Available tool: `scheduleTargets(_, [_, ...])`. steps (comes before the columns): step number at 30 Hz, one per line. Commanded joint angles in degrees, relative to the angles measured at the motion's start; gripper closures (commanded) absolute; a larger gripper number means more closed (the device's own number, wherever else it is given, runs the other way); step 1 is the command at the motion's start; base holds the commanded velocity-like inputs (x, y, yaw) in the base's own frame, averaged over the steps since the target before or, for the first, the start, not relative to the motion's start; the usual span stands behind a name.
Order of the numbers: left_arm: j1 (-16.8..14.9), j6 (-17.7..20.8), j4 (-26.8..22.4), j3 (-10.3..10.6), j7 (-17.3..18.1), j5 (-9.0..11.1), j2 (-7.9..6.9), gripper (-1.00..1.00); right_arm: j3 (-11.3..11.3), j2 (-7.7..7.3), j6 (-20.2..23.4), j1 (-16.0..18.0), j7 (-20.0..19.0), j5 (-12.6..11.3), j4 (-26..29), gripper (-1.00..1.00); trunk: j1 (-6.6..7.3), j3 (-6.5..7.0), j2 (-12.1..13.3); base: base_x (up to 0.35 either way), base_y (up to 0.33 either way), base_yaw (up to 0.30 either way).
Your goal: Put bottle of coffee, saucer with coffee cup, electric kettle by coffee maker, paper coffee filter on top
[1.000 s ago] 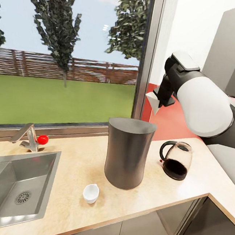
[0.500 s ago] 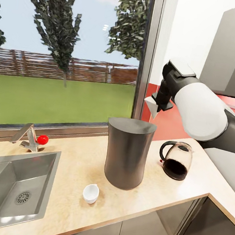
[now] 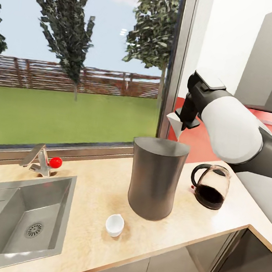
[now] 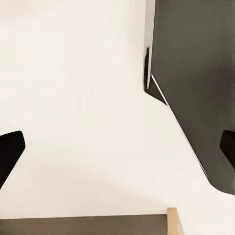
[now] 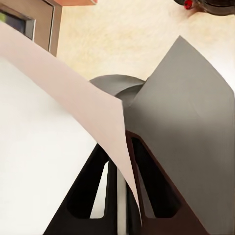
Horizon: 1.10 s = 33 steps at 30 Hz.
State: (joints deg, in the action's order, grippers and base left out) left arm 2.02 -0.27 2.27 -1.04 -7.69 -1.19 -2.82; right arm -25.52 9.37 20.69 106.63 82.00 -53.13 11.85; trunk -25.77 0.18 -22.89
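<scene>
The tall dark grey coffee maker (image 3: 154, 180) stands on the pale countertop (image 3: 91, 190). Above its flat top's right rear edge, my right gripper (image 3: 181, 121) is shut on the white paper coffee filter (image 3: 174, 121), whose lower tip hangs just over the rim. In the right wrist view the filter (image 5: 49, 147) is pinched in the gripper (image 5: 119, 147), with the coffee maker's top (image 5: 115, 85) below. The glass electric kettle (image 3: 211, 187) sits right of the coffee maker. The small white coffee cup (image 3: 114, 225) rests near the counter's front edge. My left gripper (image 4: 117, 152) is open over a white surface.
A steel sink (image 3: 12, 219) fills the counter's left end, with a faucet (image 3: 38, 160) and red knob (image 3: 55, 162) behind it. A large window (image 3: 77, 61) runs along the back. The counter turns a corner at the right (image 3: 262, 209).
The whole picture has shifted right, so the camera moved. My right gripper with the filter has come lower and closer over the coffee maker's top.
</scene>
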Motion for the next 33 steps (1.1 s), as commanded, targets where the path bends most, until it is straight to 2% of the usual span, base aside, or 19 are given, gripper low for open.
scheduleTargets(1, [0.01,0.03,0.02,-0.10,-0.16,-0.13,0.01,-1.00,0.38,-0.03,0.14,-0.19,0.17,-0.59,0.10,1.00,-0.02,0.00,-0.02,0.000,0.017,0.000])
scheduleTargets(33, [0.01,0.15,0.02,-0.10,-0.22,-0.13,0.18,-1.00,0.37,-0.05,0.14,-0.89,0.17,-0.58,0.19,1.00,-0.02,0.00,-0.02,0.000,0.056,0.000])
